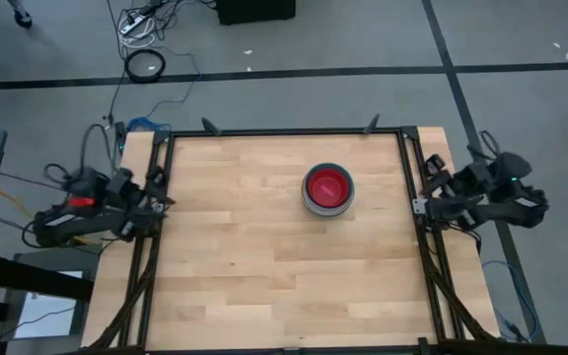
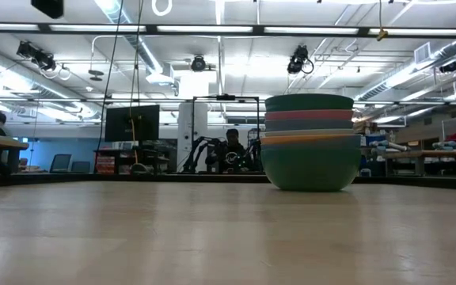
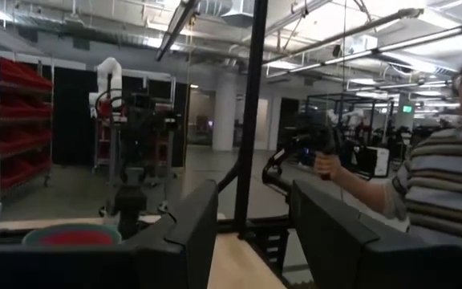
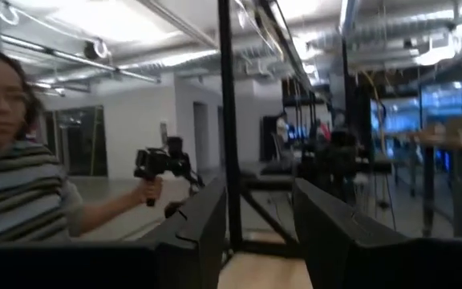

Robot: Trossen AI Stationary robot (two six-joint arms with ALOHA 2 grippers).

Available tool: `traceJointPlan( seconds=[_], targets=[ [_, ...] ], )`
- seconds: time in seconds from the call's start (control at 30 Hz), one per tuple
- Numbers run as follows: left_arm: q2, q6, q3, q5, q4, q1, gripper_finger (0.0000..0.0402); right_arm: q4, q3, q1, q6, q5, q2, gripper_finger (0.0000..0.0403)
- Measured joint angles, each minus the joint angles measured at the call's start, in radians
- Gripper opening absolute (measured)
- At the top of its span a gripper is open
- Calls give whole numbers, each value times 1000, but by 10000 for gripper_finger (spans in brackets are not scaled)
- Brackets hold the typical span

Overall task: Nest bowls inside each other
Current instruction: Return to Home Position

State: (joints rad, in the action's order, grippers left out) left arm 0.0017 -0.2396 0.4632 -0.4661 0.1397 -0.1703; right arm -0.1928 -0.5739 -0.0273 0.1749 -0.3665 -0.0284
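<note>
Several bowls stand nested in one stack (image 1: 327, 188) right of the table's middle, toward the far edge. A red bowl is innermost on top; the low view shows the stack (image 2: 309, 142) with a teal bowl outermost at the bottom, resting on the wood. The left wrist view catches the stack's rim (image 3: 70, 235). My left gripper (image 1: 162, 194) moves folded back at the table's left edge, open, nothing between its fingers (image 3: 251, 233). My right gripper (image 1: 424, 197) moves at the right edge, open and empty (image 4: 259, 233).
Black frame rails run along the table's left, right and far edges (image 1: 284, 132). A person in a striped shirt (image 3: 443, 193) stands at the table's near side holding a hand-held device (image 4: 157, 164). Bare wood lies all around the stack.
</note>
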Motion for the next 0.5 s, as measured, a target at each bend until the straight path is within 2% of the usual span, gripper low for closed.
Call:
traceJointPlan(
  seconds=[0.2, 0.5],
  targets=[
    [0, 9, -179, -69, -238, 0, 168, 22, 114, -1, -30, 42, 0, 134],
    [0, -42, -435, -95, -545, 0, 168, 110, 275, -1, -81, 114, 1, 134]
  ],
)
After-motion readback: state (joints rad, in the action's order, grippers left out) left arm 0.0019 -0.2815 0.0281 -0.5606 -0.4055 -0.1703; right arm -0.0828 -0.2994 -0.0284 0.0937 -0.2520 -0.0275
